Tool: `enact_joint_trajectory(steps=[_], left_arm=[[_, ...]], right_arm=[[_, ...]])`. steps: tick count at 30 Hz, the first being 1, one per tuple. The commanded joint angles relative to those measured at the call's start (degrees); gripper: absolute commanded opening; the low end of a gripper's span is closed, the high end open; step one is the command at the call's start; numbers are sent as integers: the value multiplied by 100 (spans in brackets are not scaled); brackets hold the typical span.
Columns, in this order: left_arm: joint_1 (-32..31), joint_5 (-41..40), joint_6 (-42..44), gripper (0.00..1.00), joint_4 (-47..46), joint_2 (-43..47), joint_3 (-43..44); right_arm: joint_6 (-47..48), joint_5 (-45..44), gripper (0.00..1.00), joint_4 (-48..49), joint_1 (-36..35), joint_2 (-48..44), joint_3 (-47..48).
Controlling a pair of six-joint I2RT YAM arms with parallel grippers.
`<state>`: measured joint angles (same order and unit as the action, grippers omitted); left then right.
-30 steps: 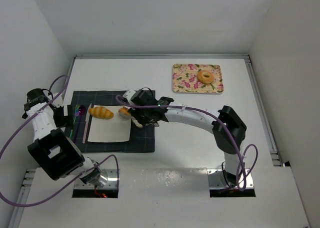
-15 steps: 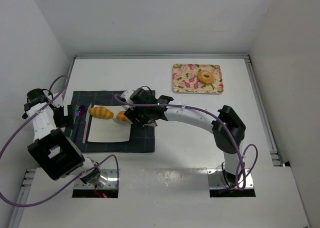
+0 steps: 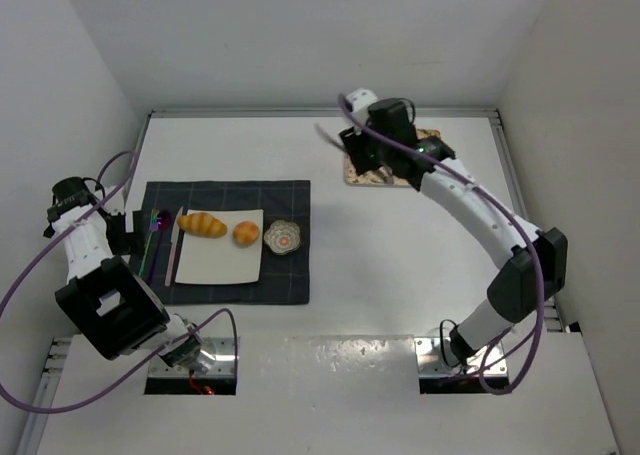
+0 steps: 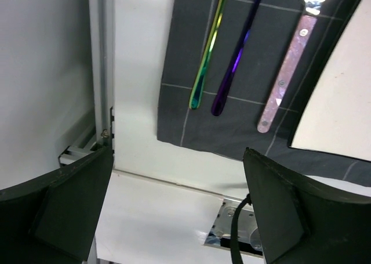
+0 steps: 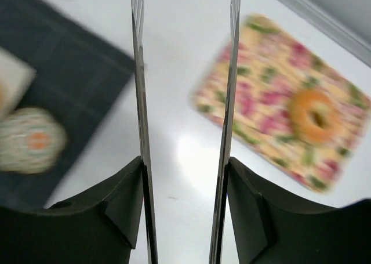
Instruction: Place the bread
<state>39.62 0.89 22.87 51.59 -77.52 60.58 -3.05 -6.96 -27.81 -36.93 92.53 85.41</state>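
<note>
The twisted roll (image 3: 203, 224) and the round bun (image 3: 246, 233) lie side by side on the white plate (image 3: 220, 265). The bagel (image 5: 313, 116) sits on the floral tray (image 5: 261, 84); in the top view my right arm hides it. My right gripper (image 3: 350, 145) hangs open and empty above the tray's near-left corner (image 3: 352, 172), and its long thin blades (image 5: 139, 72) are parallel and apart. My left gripper (image 3: 125, 230) is open and empty at the left edge of the dark placemat (image 3: 290, 280). Its wrist view shows my left gripper (image 4: 174, 206) over bare table.
A small floral dish (image 3: 283, 237) sits on the placemat just right of the plate, blurred in the right wrist view (image 5: 32, 139). Two iridescent utensils (image 4: 214, 38) and a pink-handled knife (image 4: 284, 72) lie on the placemat left of the plate. Walls enclose the table.
My right gripper let go of the bun, which now rests on the plate beside the roll. The right arm swung away to the far right, over the floral tray. The left arm has not moved.
</note>
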Motion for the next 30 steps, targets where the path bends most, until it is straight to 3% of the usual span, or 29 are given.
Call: enact_joint_trajectory(steps=[1, 10, 17, 30], left_arm=[[81, -290, 112, 100, -219, 79, -2], [81, -458, 59, 100, -220, -194, 112], [81, -458, 7, 100, -167, -246, 112], [81, -405, -46, 100, -114, -299, 112]], right_arm=[[838, -402, 56, -427, 981, -60, -41], [1245, -402, 56, -549, 2242, 1124, 677], [1386, -762, 56, -884, 2392, 2119, 1285], [1430, -1220, 50, -1042, 2418, 2130, 1084]])
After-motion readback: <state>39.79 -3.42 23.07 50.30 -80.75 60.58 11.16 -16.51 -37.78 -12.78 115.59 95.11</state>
